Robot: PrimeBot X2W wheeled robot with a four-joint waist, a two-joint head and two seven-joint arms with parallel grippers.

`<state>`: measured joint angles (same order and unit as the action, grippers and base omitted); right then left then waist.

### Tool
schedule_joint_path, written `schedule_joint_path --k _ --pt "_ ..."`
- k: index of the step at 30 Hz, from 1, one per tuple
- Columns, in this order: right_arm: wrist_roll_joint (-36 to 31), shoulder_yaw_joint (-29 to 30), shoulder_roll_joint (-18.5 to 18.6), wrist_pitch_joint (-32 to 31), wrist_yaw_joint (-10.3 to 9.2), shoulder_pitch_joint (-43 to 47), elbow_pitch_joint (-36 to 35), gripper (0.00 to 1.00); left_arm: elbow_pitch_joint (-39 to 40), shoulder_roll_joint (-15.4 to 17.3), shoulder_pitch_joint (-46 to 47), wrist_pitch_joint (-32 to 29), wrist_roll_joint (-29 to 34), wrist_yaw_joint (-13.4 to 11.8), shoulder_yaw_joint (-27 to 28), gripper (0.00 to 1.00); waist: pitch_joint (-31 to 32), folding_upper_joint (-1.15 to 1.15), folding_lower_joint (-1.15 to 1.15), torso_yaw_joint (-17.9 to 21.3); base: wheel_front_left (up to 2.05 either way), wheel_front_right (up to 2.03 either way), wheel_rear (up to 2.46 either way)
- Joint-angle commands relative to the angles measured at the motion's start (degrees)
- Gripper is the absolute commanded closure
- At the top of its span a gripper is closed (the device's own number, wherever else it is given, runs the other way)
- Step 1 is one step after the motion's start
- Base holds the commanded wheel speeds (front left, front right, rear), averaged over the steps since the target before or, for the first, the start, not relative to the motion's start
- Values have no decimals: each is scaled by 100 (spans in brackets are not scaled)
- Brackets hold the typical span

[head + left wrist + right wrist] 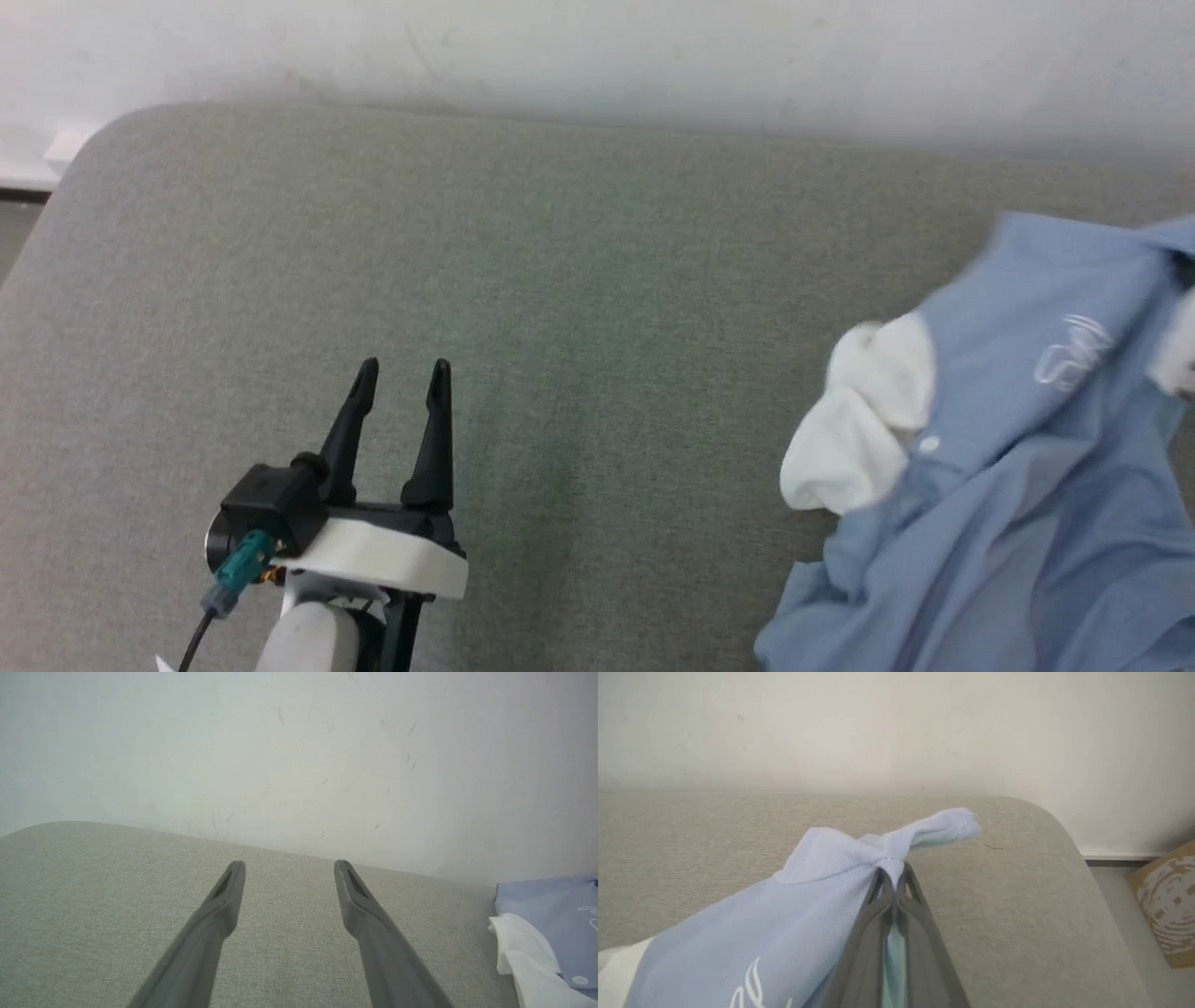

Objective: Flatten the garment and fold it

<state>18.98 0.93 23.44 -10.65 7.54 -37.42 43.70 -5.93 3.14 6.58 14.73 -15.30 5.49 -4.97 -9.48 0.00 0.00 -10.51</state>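
Garment: the garment [1027, 467] — a light blue polo — lies crumpled at the right of the grey woven surface [560, 280] and runs off the head view's right and bottom edges.
Lay: the white collar [859, 429] is bunched towards the surface's middle, with a white button [928, 445] just beside it. The script logo [1074, 353] faces up. The body below is creased and doubled over, not flat.
Right gripper: the right gripper [893, 877] has its fingers pressed together on a pinch of blue cloth at a stitched edge, probably a sleeve or shoulder, though which cannot be told. A tuft of cloth pokes out past the tips.
Left gripper: the left gripper [404, 366] is spread wide and holds nothing. It hovers over bare surface, well apart from the shirt.
Handling: judged light, soft and limp, so it will drape and sag from any single hold and keep no shape of its own. The knit looks textured, so it is unlikely to be slippery. It is not fragile, though the buttons could catch.
Where to hold: stitched hems, shoulder seams and bottom corners, where doubled cloth gives the fingers more to bite on. The left gripper would best take the matching point on the opposite side — then the shirt can be drawn taut between both arms.
Risk: a one-sided pull may drag the whole heap instead of spreading it, and a shallow pinch could slide off.
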Motion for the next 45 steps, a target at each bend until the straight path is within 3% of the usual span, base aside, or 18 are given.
schedule_joint_path --k 1,4,7,8,10,11,12,19,25,28,31,37,41,45 --pt "-219 516 126 173 -5 305 153 100 18 -23 -118 27 68 -9 51 0 184 0 0 181 0 0 0" --pt "-532 1412 209 292 -5 739 382 100 23 -23 -194 27 81 -12 93 0 246 0 0 263 0 0 0" --pt "-752 2018 30 298 -5 1190 476 100 26 -24 -243 27 94 -16 149 0 276 0 0 346 0 0 0" --pt "-822 2191 -45 323 -5 1329 480 91 25 -24 -257 27 99 -17 165 0 287 0 0 368 0 0 0" --pt "-932 2534 -224 378 -5 1582 466 54 21 -24 -284 27 101 -23 190 0 316 0 0 393 0 0 0" --pt "-976 2674 -315 436 -5 1687 422 15 24 -25 -298 27 94 -33 205 0 330 0 0 403 0 0 0" --pt "-1014 2807 -404 540 -5 1776 341 0 23 -25 -312 27 89 -41 217 0 350 0 0 408 0 0 0" --pt "-1198 3396 -987 1210 -5 2311 -760 0 -10 -25 -447 27 153 -58 300 0 512 0 0 410 0 0 0" --pt "-1384 3255 -1471 1275 -5 2766 -2036 0 -27 -25 -563 27 198 -66 356 0 633 0 0 405 0 0 0" --pt "-1348 2603 -1736 853 -5 3161 -2829 0 -31 -25 -617 27 219 -67 382 0 689 0 0 403 0 0 0" --pt "-1173 1724 -1824 -1 -5 3603 -3495 0 -30 -25 -665 27 237 -76 411 0 732 0 0 420 0 0 0" --pt "-597 13 -1470 -1554 -5 4100 -4669 0 -67 -25 -682 27 260 -49 356 0 786 0 0 414 0 0 0" --pt "-258 -793 -1127 -2325 -5 4086 -4839 0 -61 -25 -639 27 255 -36 305 0 730 0 0 383 0 0 0" --pt "-32 -1225 -912 -2846 -5 3877 -4426 0 -42 -25 -568 27 198 -26 225 0 594 0 0 318 0 0 0"
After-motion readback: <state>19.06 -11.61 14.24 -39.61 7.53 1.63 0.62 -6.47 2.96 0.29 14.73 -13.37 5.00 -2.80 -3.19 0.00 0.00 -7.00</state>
